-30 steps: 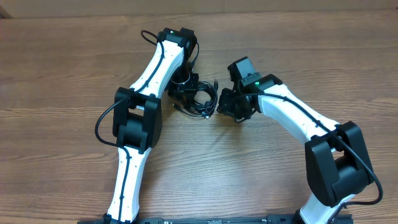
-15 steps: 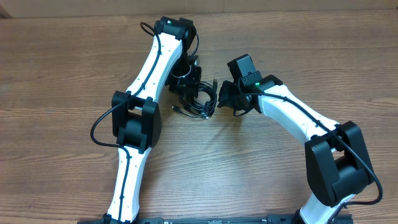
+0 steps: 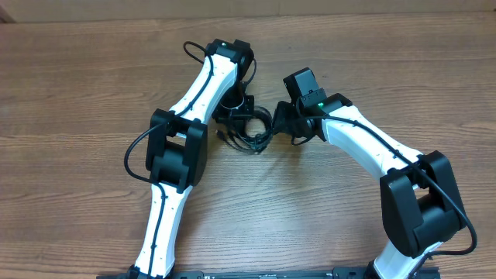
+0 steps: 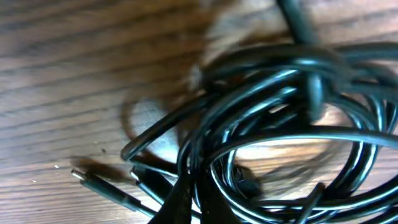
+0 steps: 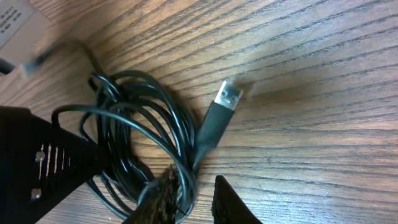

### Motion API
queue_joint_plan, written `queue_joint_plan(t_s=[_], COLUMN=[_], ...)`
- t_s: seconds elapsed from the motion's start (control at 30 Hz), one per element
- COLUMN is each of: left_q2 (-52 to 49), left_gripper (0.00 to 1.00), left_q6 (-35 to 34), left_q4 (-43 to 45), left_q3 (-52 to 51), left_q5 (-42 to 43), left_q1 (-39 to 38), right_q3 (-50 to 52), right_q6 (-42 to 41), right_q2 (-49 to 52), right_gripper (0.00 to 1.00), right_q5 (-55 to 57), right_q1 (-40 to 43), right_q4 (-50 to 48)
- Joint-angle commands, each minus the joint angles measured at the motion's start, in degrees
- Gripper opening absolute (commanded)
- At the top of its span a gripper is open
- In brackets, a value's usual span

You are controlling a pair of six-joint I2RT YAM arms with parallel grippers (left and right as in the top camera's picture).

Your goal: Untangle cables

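Task thing: the thin black flexible cables (image 3: 249, 128) lie coiled in one tangled bundle on the brown wood-grain table (image 3: 93, 93), between the two white arms.
Left gripper (image 3: 236, 108): it is pressed together at the left side of the bundle. Whether a strand is caught in it cannot be told.
Right gripper (image 5: 189, 200): the fingertips stand slightly parted, straddling the outer loops at the coil's edge. Bare wood shows in the gap, so nothing looks clamped.
Loose end: a black plug with a silvery tip (image 5: 227, 96) lies flat on the wood just outside the coil, its cord running back into the loops.
Step in hand: this appears to be the opening step of getting a hold on each side of the bundle. No cord lies apart from the others yet.
Next move: it likely calls for the right fingers to close on a single outer loop, or on the free plug's cord, and draw it away while the other side is anchored. Taking several strands at once would drag the whole coil.
Hard to make out: the left wrist view is very close and blurred, and its own dark fingertips show only at the bottom middle. A slim plug end (image 4: 99, 183) lies beside the tangle there. The number of cords cannot be counted, and in the overhead view the arms cover part of the bundle.
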State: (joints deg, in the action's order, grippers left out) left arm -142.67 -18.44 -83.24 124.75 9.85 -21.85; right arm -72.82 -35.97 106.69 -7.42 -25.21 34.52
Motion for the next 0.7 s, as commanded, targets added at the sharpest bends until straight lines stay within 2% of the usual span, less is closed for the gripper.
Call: queue_joint_plan(t_s=[0.0, 0.2, 0.3, 0.4, 0.53, 0.67], left_q2=[0.44, 1.57, 1.57, 1.57, 1.42, 1.42], left_gripper=[0.04, 0.04, 0.04, 0.04, 0.04, 0.04], left_q6=[0.9, 2.23, 4.74, 7.61, 12.37, 12.87], left_q4=[-2.82, -10.25, -12.74, -13.6, -13.6, -13.6], left_q3=[3.76, 17.2, 21.4, 22.43, 22.21, 21.97], left_q5=[1.25, 7.65, 14.21, 18.32, 18.32, 21.31], left_q1=[0.11, 2.78, 4.09, 4.98, 5.01, 3.58], right_q3=[0.13, 0.13, 0.11, 0.11, 0.11, 0.11], right_q6=[2.01, 2.64, 2.67, 3.1, 3.08, 3.06], right_q2=[0.17, 0.17, 0.17, 0.17, 0.17, 0.17], right_gripper=[0.24, 0.35, 0.4, 0.46, 0.48, 0.51], right_q5=[0.55, -0.85, -2.1, -4.92, -10.36, -18.53], right_q1=[0.15, 0.2, 0.22, 0.48, 2.36, 5.81], right_q4=[-0.22, 0.24, 0.24, 0.13, -0.52, -2.38])
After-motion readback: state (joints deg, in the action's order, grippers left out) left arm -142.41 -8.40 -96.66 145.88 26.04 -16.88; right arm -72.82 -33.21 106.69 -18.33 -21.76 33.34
